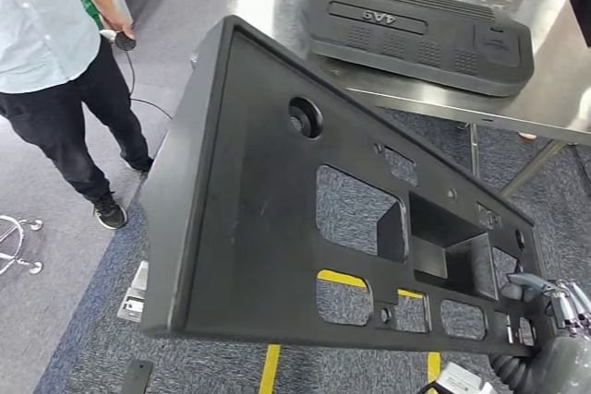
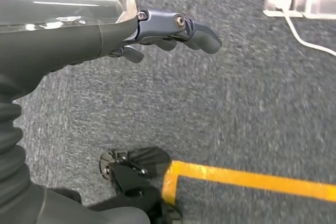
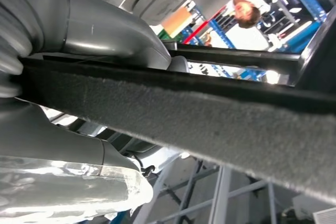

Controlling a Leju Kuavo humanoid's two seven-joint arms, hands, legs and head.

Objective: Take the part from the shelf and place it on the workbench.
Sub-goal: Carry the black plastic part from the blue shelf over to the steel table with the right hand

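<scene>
- Holding the large black triangular moulded-plastic panel with cut-out windows (image 1: 279, 200) by its narrow end alone, right hand (image 1: 550, 306) clamped on that rim, thumb and fingers either side of the felt-backed edge (image 3: 198, 119) in the right wrist view.
- Carried in mid-air, tilted, short of the near edge of the shiny steel workbench (image 1: 558, 89); not yet set down.
- Likely to sag or twist out of the grasp: long wide end far from the single hold, heavy leverage on the fingers.
- Hanging low over the grey carpet (image 2: 245, 103), left hand (image 2: 174, 32) empty with fingers close together and slightly curled; no support offered to the wide end.
- Could strike the bench's near edge if not lifted high enough.
- Could land on the second black ribbed plastic panel (image 1: 418, 34) lying across the middle of the bench, leaving little bare steel.
- Might swing into the person in pale shirt and dark trousers (image 1: 49, 53) standing beside the wide end.
</scene>
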